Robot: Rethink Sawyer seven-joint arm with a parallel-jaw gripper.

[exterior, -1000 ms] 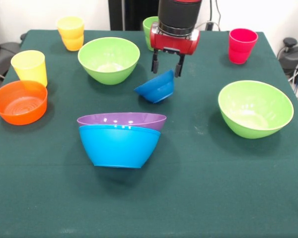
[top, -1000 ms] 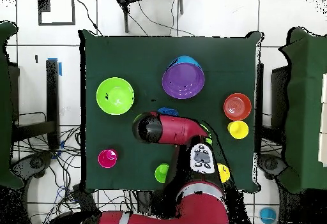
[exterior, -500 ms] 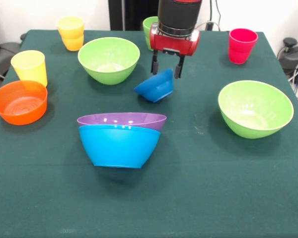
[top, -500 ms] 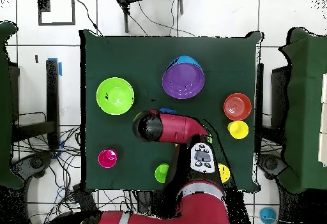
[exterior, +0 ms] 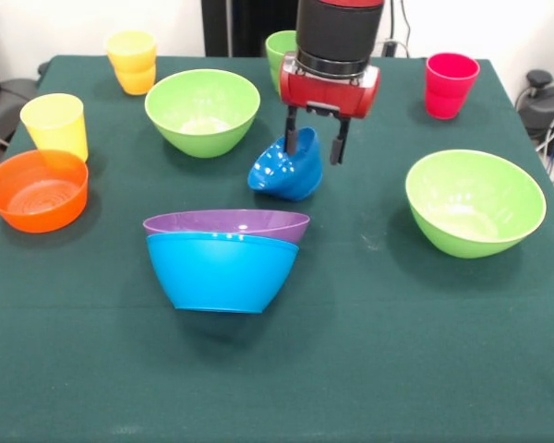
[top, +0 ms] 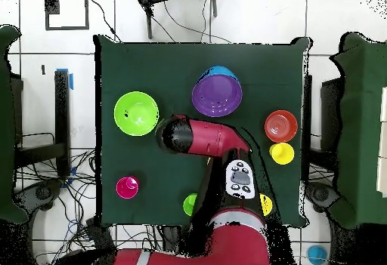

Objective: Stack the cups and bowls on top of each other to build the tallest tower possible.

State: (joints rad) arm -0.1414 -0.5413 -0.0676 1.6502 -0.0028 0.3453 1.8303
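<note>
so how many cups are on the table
4: a yellow cup at the left edge, an orange-yellow cup at the far left, a light green cup partly hidden behind the arm, and a red cup at the far right.

bowls: glossy, smooth plastic
cups: smooth plastic
table cover: matt green cloth
gripper housing: glossy red

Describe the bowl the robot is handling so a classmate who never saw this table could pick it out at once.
Start at the green table and find the red and black arm over its middle. Under its claw lies the small blue bowl, tipped on its side, behind the purple and blue stack. It is the smallest bowl.
</note>
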